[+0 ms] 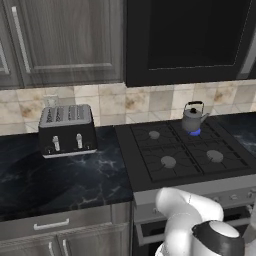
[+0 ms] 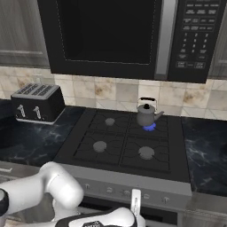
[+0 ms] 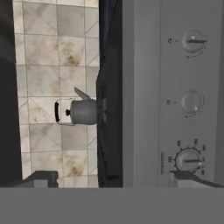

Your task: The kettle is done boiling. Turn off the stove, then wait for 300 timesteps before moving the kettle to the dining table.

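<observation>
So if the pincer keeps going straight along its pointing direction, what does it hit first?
Probably the stove's silver front strip: the open pincer faces it, knobs to one side. The kettle sits farther off on the lit burner. Depth is hard to judge.

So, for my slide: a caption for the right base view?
Grey kettle over a blue flame on the stove's back-right burner, toaster at left.

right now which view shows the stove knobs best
The hand view: the stove's knobs face the camera large, with pointers and dial marks readable on the silver front strip. In the right base view they are tiny bumps along the strip; in the left base view the arm hides part of the row.
</observation>
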Robot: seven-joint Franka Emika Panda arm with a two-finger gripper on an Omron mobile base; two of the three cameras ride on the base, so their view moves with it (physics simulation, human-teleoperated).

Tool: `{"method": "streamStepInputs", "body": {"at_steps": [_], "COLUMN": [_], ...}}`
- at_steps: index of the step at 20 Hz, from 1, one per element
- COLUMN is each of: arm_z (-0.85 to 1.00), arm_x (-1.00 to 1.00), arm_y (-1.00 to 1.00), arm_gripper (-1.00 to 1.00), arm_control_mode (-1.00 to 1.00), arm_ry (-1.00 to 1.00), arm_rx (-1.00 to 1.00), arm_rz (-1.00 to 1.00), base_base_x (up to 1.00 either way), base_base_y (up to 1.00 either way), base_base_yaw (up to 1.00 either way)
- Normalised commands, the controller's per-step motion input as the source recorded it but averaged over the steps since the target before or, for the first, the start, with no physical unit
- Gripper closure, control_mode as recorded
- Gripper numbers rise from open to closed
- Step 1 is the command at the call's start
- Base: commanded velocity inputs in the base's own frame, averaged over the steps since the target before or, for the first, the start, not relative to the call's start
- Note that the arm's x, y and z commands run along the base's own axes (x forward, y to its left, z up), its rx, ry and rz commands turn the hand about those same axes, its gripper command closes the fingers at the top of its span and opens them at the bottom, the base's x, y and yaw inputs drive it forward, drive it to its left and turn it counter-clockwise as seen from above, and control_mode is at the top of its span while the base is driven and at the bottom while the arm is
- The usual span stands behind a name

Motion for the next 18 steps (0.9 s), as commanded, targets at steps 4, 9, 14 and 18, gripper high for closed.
{"method": "streamStepInputs", "body": {"at_steps": [4, 9, 14, 18], "arm_z": [-0.28, -0.26, -0.27, -0.24], "arm_x": [0.24, 0.21, 0.14, 0.16], "arm_y": [0.00, -0.04, -0.15, -0.20], "arm_gripper": [-1.00, -1.00, -1.00, -1.00], "arm_control_mode": [-1.00, -1.00, -1.00, -1.00], "arm_ry": [-0.05, 0.00, 0.00, 0.00], "arm_rx": [0.06, 0.06, 0.06, 0.06], "arm_rz": [0.01, 0.01, 0.00, 0.00], "base_base_x": [0.00, 0.00, 0.00, 0.00], "base_base_y": [0.00, 0.00, 0.00, 0.00], "base_base_yaw": [0.00, 0.00, 0.00, 0.00]}}
